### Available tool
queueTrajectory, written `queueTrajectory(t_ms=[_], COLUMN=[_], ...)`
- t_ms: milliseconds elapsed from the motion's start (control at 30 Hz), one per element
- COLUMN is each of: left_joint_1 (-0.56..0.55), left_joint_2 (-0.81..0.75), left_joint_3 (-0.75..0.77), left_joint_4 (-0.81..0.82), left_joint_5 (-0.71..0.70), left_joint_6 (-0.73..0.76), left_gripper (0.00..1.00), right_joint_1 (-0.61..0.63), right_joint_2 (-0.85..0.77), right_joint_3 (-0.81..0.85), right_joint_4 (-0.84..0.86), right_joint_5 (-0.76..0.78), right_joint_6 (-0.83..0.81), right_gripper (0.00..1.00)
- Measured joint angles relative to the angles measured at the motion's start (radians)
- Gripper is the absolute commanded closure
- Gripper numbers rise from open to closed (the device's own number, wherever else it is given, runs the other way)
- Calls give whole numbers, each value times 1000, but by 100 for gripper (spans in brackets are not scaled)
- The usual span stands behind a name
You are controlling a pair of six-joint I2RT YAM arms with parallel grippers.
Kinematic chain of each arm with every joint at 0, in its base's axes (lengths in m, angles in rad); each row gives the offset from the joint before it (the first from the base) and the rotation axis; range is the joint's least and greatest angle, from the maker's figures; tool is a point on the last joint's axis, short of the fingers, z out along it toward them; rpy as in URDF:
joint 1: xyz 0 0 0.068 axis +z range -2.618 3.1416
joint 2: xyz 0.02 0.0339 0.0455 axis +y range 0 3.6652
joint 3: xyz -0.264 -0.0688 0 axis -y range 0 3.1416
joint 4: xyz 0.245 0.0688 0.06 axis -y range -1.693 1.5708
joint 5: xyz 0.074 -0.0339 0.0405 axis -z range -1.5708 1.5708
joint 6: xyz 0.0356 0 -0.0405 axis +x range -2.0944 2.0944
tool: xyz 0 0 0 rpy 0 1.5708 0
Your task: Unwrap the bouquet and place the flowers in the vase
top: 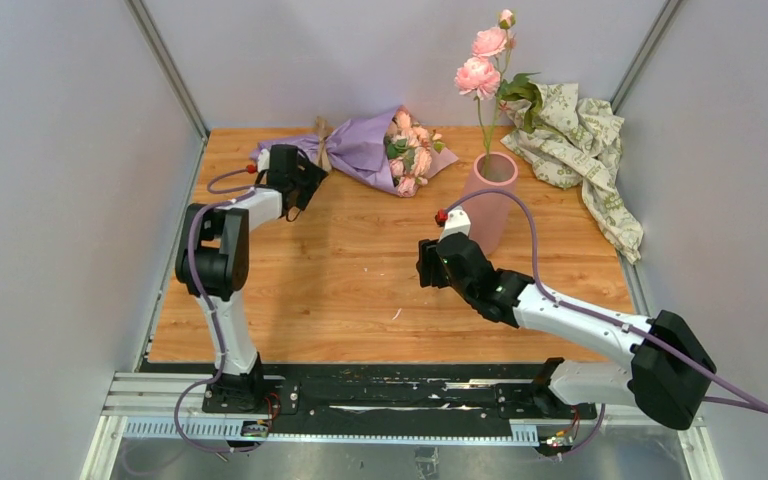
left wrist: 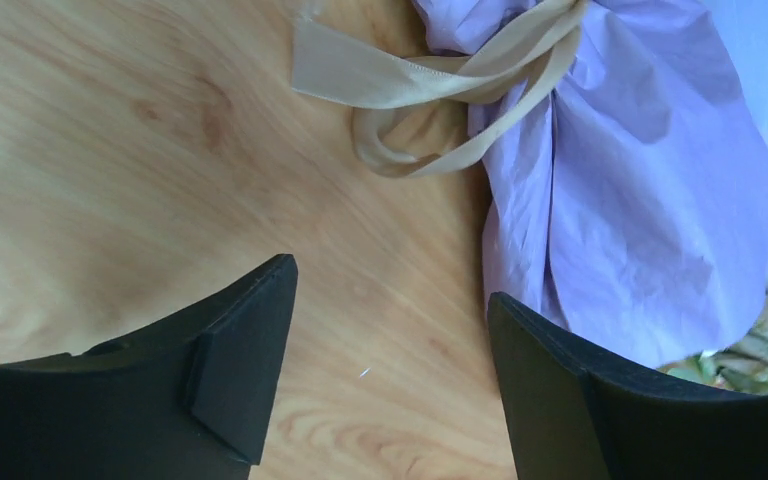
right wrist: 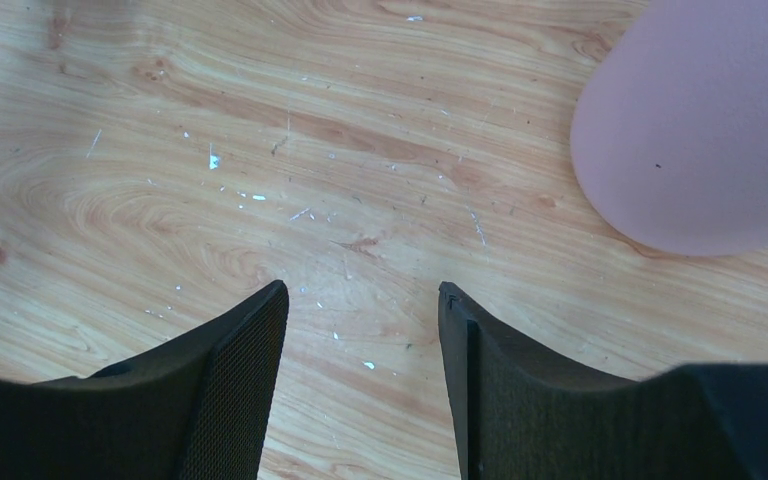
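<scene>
The bouquet [top: 370,150] lies on its side at the back of the table, lilac paper [left wrist: 640,200] tied with a tan ribbon [left wrist: 430,85]; the peach-pink flowers [top: 410,155] poke out of its right end. My left gripper [top: 290,195] hovers open just left of the tied end, only bare wood between its fingers [left wrist: 245,350]. The pink vase [top: 490,195] stands upright to the right of centre and holds a tall stem with two large pink blooms. My right gripper [top: 428,262] is open over bare wood, left of the vase's base [right wrist: 700,130].
Crumpled cream-green patterned paper [top: 575,145] lies at the back right corner, behind and right of the vase. Grey walls close in the table [top: 340,290] on three sides. Small white specks dot the wood under the right gripper.
</scene>
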Motion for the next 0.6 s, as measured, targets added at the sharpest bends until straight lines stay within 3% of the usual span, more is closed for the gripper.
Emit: queueTrajectory(t_ms=[333,600], left_joint_1=[-18,-16], left_joint_2=[190,329], left_joint_3=[159,308], left_joint_4=[113,184], left_joint_5=[-17,-31], left_joint_6=[-234,-338], left_gripper=[22,23], right_joint_1=[2,2], right_joint_2=[-1,38], right_joint_3=[3,4], right_joint_4=[3,4], right_joint_5=[0,1], right_joint_6=[-16,-21], right_gripper=[41,41])
